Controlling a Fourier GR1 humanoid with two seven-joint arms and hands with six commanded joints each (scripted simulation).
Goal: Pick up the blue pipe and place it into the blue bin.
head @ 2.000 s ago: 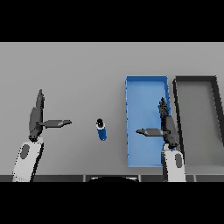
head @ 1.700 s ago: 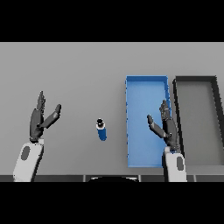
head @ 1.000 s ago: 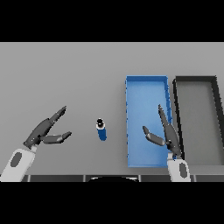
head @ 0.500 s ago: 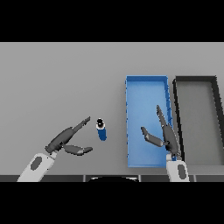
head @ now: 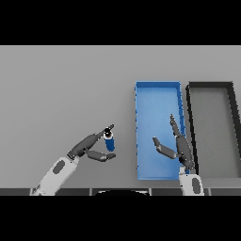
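The blue pipe (head: 109,141) is a short blue cylinder with a white-rimmed, dark end, standing on the grey table left of the blue bin (head: 158,99). My left hand (head: 92,147) has reached it from the lower left. Its fingers stretch to the pipe's top on the far side and its thumb lies just below the pipe's base. The hand is open, with the pipe between fingers and thumb. My right hand (head: 179,146) hovers open over the bin's lower right part, fingers pointing up and thumb out to the left.
A black bin (head: 211,87) stands right beside the blue bin, at the table's right side. Both bins hold nothing visible. Grey table surface (head: 61,89) stretches to the left and far side.
My left hand has swung from the far left toward the pipe, and its fingers and thumb now flank it. The right hand has shifted only slightly over the blue bin.
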